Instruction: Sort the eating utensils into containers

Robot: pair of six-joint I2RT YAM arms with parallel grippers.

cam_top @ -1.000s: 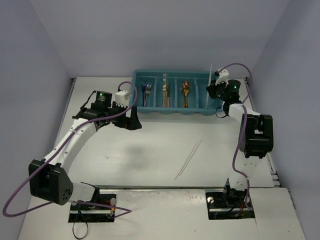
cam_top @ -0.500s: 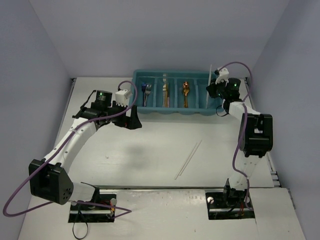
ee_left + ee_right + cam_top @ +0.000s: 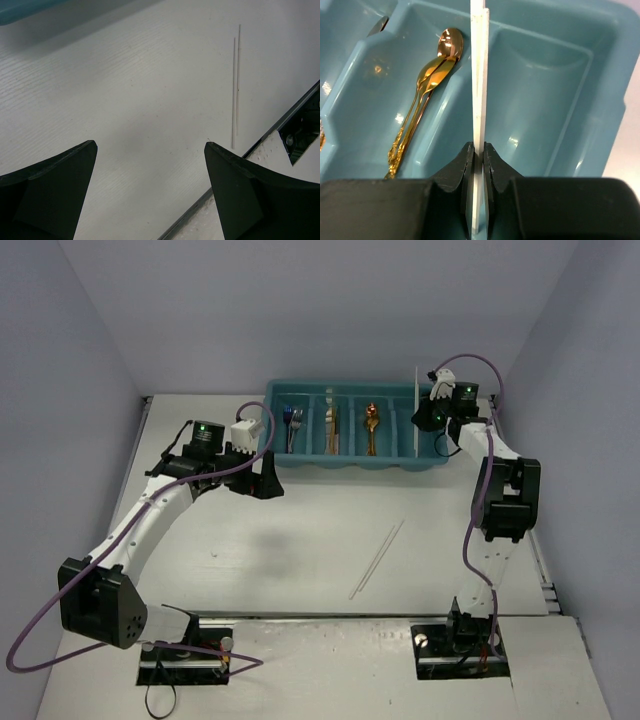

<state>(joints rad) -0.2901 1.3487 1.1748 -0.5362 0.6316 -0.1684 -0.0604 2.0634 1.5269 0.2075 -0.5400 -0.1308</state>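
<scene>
The teal tray stands at the back of the table. From left to right its compartments hold silver utensils, pale-handled utensils and gold spoons. The rightmost compartment shows nothing in it. My right gripper is shut on pale chopsticks, held above the tray near the wall between the gold spoons and the rightmost compartment. Two more chopsticks lie on the table. My left gripper is open and empty, left of the tray's front.
The tray's corner shows at the top left of the left wrist view. The table's near edge with a dark rail runs just beyond the loose chopsticks. Grey walls enclose the table on three sides.
</scene>
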